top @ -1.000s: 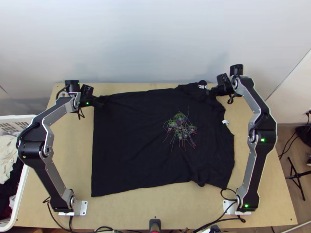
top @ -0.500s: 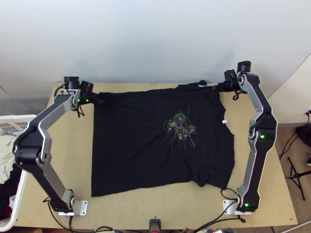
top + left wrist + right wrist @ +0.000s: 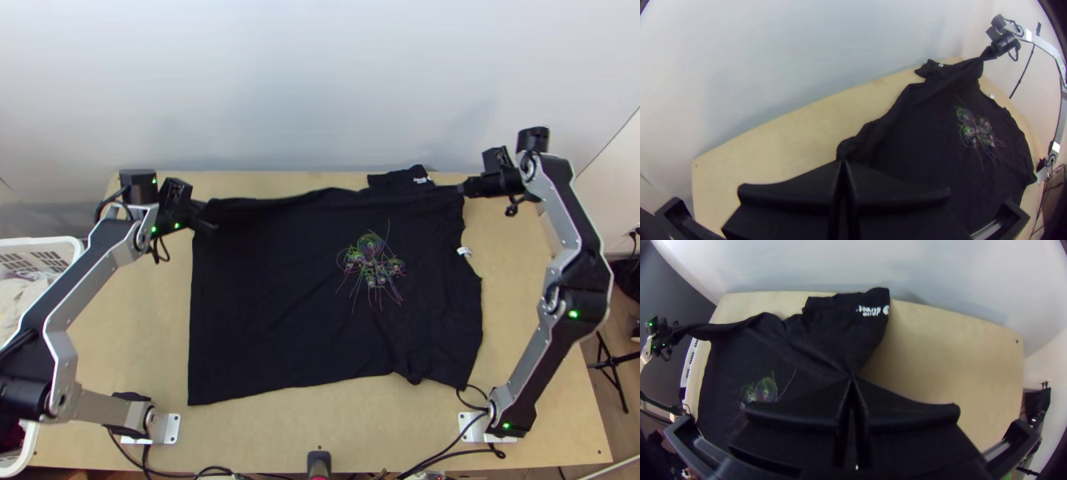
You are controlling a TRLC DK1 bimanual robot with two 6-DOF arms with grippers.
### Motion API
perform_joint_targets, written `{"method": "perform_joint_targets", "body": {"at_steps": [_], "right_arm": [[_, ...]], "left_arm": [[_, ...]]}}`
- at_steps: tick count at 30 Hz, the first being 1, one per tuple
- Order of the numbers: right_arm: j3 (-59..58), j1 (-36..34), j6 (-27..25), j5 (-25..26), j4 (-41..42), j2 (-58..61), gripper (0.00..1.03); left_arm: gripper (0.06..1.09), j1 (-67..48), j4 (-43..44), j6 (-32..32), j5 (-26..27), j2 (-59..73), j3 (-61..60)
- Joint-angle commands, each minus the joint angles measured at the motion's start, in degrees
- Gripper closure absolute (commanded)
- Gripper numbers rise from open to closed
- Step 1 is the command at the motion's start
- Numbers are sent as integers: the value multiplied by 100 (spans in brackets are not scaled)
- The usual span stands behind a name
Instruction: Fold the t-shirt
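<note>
Black t-shirt (image 3: 280, 304) spread on counter (image 3: 320, 436), hem toward 9 o'clock, neck toward 3. Left claw (image 3: 210, 225) pinched on hem corner at 10 o'clock; right claw (image 3: 462, 190) clamped on shoulder cloth at 2. Right has shifted toward 3 o'clock, pulling the far edge tauter; near half unmoved. Probably readying a lengthwise fold toward 6.

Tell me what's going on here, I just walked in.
Two robot arms have hold of a black t-shirt on a wooden table, apparently to fold it. The left hand pinches the far corner at the hem end, and the right hand grips near the shoulder, by the sleeve with white print. The edge between them is partly lifted; the rest lies mostly spread out, not yet folded.
</note>
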Motion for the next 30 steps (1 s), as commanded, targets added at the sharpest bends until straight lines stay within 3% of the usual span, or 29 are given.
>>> {"method": "perform_joint_targets", "body": {"at_steps": [1, 7, 12, 16, 18, 30], "right_arm": [[-1151, -343, -317, -117, -4, -608, 100], [-1327, -624, -564, -126, 84, -503, 100], [-1362, -642, -590, -135, 207, -494, 100], [-1503, -686, -607, -469, 207, -670, 100], [-1591, -756, -616, -460, 207, -661, 100], [-1872, -712, -827, -451, 207, -846, 100]], "left_arm": [[105, 201, -100, 199, -32, -425, -714], [105, 834, -47, 489, -76, -249, -969], [105, 1133, -29, 261, -50, -170, -969], [105, 1309, -21, -284, 671, -346, -996], [105, 1370, -82, -355, 750, -319, -1005], [105, 825, -671, -144, 750, -346, -1207]]}}
